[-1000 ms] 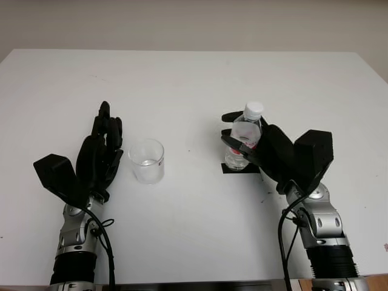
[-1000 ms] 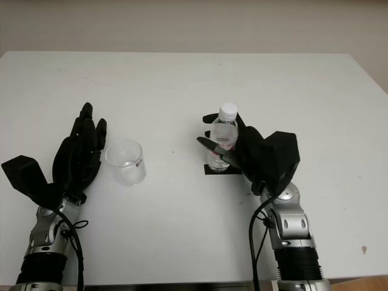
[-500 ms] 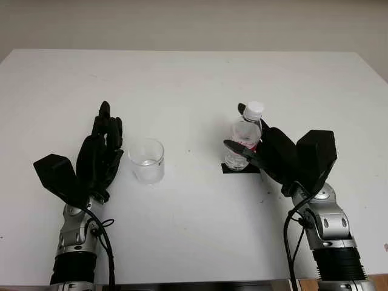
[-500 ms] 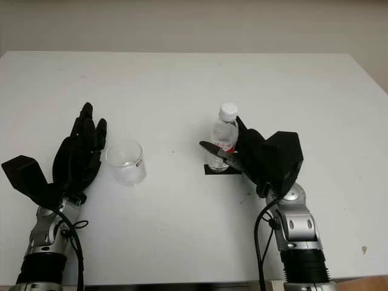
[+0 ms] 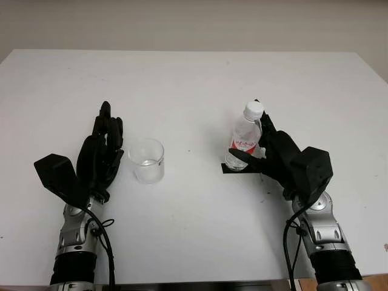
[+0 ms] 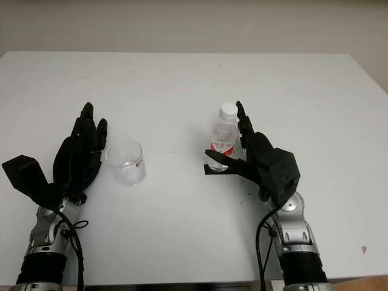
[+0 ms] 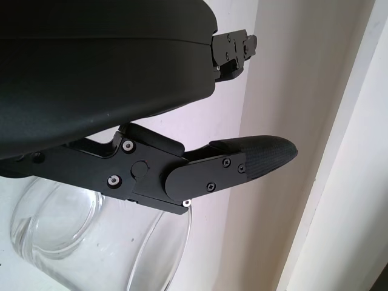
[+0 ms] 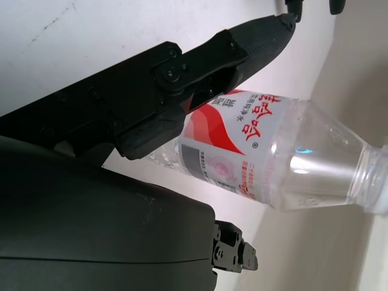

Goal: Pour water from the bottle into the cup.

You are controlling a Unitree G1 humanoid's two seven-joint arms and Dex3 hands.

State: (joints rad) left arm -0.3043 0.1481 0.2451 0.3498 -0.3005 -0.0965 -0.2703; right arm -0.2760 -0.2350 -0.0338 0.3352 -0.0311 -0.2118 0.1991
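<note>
Right fingers (image 8: 242, 51): black, jointed, textured at the tip; spread wide around the bottle without gripping, thumb reaching across in front of its lower body, two fingers standing straight up behind its right side.
Right hand (image 5: 270, 148): open, matte black shell, just right of the bottle, on a silver wrist rising from the bottom right.
Bottle (image 5: 245, 138): clear plastic, ribbed near the neck, white cap screwed on, red and white label around the middle; upright on the table, right of centre.
Black patch (image 5: 233, 169): flat dark rectangle under the bottle's base.
Left fingers (image 7: 257, 159): black, rounded stippled tip, screws at the joints; straight and close together, holding nothing.
Left hand (image 5: 100, 154): open, just left of the cup, not visibly touching it.
Cup (image 5: 147, 160): clear, round, thin-walled, upright, left of centre, well apart from the bottle.
Table (image 5: 182, 91): smooth white top.
</note>
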